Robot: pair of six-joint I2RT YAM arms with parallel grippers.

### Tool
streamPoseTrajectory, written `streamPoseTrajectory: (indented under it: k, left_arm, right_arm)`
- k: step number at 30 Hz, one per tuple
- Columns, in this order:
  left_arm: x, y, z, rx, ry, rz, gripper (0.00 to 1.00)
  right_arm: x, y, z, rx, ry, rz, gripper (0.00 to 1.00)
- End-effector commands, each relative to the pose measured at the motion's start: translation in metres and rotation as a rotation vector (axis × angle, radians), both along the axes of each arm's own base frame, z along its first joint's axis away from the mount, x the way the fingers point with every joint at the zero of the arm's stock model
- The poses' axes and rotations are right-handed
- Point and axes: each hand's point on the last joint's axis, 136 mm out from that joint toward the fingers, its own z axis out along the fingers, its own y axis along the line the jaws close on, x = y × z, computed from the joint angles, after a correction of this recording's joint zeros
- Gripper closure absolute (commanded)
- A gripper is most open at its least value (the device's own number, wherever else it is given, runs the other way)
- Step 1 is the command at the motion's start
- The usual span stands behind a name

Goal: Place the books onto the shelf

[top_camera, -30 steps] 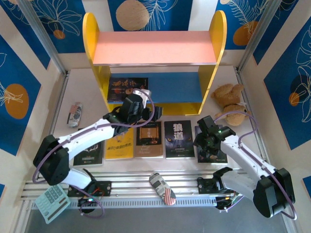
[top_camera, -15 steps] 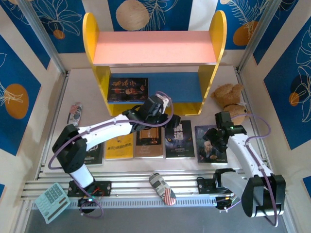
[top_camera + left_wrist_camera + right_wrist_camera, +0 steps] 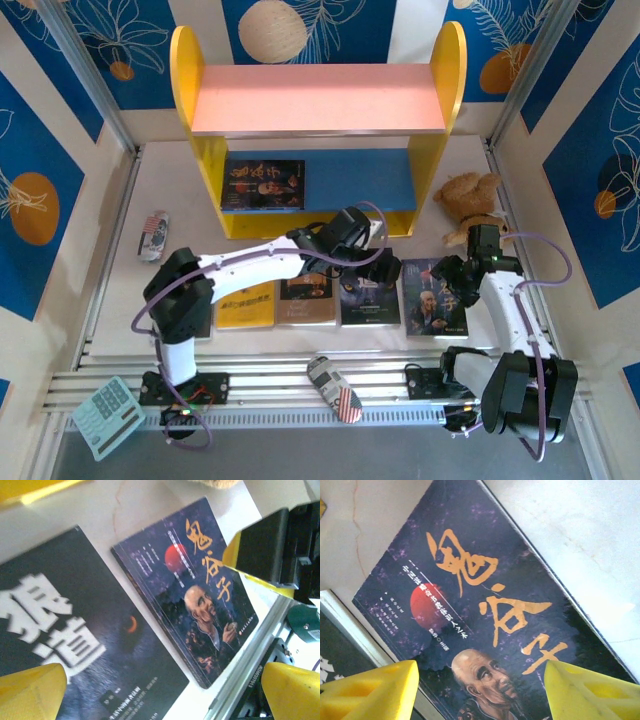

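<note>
Broadest of all, the white table [image 3: 165, 190]. At its back, standing upright, the shelf [image 3: 452, 90]: rounded yellow sides, pink top board [image 3: 320, 100], and blue lower board [image 3: 365, 180] carrying the black book with gold title [image 3: 262, 185], flat at its left end. Next in size, the left arm [image 3: 250, 268], stretched from the near left out to the middle of the table, and the right arm [image 3: 512, 320], folded up near the right side. In front of the shelf, flat on the table in a row, left to right: yellow book [image 3: 245, 305], brown-black book with orange panel [image 3: 307, 305], black book with white characters [image 3: 368, 305], dark blue book with a man's portrait [image 3: 430, 312], each just beside its neighbour. Above the far edge of the black book with white characters, the left gripper [image 3: 388, 268], released, yellow fingertips [image 3: 30, 692] spread wide. Over the dark blue book, the right gripper [image 3: 450, 288], likewise parted and grasping nothing, one fingertip at each side of the portrait in the right wrist view; contact with the cover impossible to tell. Just right of the shelf, a brown plush toy [image 3: 470, 200]. At the near left corner, a pale calculator [image 3: 108, 415]. Smallest, two flag-patterned pieces: one by the left wall [image 3: 152, 235], the other at the near edge [image 3: 335, 390], between the two arm bases.
</note>
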Motion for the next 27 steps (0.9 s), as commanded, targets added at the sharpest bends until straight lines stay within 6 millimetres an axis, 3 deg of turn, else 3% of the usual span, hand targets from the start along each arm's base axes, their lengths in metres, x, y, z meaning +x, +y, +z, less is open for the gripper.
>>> streamPoseTrajectory:
  k: [1, 9, 15, 27]
  left_arm:
    - [-0.018, -0.02, -0.001, -0.041, 0.092, -0.052, 0.0]
    - [-0.028, -0.036, -0.017, -0.069, 0.173, -0.067, 0.0]
    - [-0.028, -0.033, -0.03, -0.045, 0.204, -0.04, 0.01]
    - [-0.015, 0.021, -0.052, 0.161, 0.183, 0.094, 0.01]
  right_arm:
    - [0.007, 0.008, 0.003, 0.042, -0.021, 0.045, 0.35]
    - [0.012, 0.023, 0.002, 0.063, -0.022, 0.123, 0.4]
    - [0.018, 0.042, 0.004, 0.048, -0.027, 0.237, 0.45]
    - [0.034, 0.113, -0.008, 0.066, -0.021, 0.494, 0.52]
